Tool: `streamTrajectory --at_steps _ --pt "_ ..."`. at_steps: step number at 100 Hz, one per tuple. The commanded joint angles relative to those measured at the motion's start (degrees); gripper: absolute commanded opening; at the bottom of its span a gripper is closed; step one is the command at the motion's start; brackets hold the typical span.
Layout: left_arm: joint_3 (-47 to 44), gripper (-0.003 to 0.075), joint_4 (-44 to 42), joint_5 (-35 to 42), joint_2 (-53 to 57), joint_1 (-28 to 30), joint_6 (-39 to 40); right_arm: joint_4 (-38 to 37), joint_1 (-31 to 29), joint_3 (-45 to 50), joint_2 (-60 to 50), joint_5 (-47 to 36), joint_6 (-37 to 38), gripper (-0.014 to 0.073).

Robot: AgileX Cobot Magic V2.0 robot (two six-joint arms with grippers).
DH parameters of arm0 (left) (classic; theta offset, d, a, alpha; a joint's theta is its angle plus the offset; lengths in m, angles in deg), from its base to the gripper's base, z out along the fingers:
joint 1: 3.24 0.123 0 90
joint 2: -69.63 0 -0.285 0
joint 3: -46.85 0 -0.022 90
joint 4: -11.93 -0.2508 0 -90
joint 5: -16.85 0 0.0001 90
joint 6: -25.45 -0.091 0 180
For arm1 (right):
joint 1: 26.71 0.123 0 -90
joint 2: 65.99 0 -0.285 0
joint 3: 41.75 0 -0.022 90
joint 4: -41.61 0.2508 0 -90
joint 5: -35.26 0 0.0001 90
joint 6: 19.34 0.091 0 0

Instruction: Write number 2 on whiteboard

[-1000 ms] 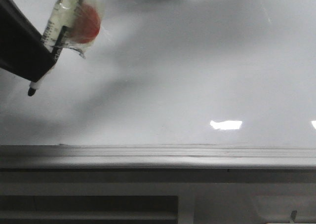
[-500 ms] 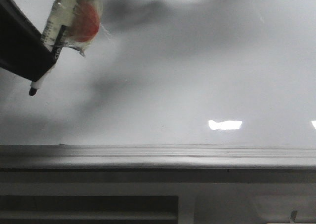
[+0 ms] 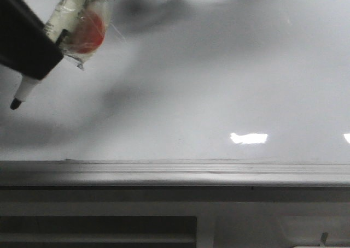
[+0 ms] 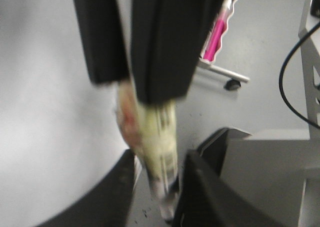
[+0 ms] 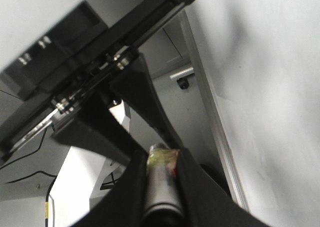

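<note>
The whiteboard [image 3: 219, 84] fills the front view, glossy and blank; no number 2 shows on it. A marker [image 3: 24, 89], wrapped in clear tape with a red patch [image 3: 90, 32], hangs at the upper left with its black tip down, just off the board. A black gripper finger [image 3: 22, 46] covers its middle. My right gripper [image 5: 161, 187] is shut on the marker's dark upper end [image 5: 159, 182]. My left gripper [image 4: 157, 187] stands open around the marker [image 4: 155, 147], with a gap on one side. The right gripper's fingers [image 4: 165, 42] hold it from above.
The board's grey metal tray edge [image 3: 175, 171] runs along the bottom, with a dark panel [image 3: 98, 226] below it. The board's frame [image 5: 212, 117] shows in the right wrist view. A caster [image 4: 232, 84] and a black cable [image 4: 292, 67] lie beyond the board.
The marker has swung but is still partly under the black finger. Its tip has moved left, and more of its white neck shows. The taped part barely moved.
</note>
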Motion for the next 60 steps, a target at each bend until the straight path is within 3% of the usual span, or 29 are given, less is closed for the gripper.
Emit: streamTrajectory --at_steps 1,9,34,48,60 --pt "3.2 0.0425 3.1 3.2 1.8 -0.3 -0.1 2.9 0.1 -1.6 -3.7 -2.4 1.0 -0.0062" --pt "3.5 0.0484 3.9 4.1 3.4 -0.1 0.3 0.7 0.1 -1.4 -5.9 -4.2 2.6 -0.0062" --pt "2.5 0.0421 9.8 9.8 11.9 5.2 0.3 -2.2 0.1 12.0 -19.2 -20.0 3.8 -0.0062" --pt "-0.5 0.0344 13.1 14.5 16.7 7.9 0.5 -1.0 0.1 24.2 -29.4 -32.7 3.8 -0.0062" --pt "-4.2 0.0192 16.3 19.6 19.9 8.6 0.5 1.9 0.1 33.7 -38.2 -43.2 3.8 -0.0062"
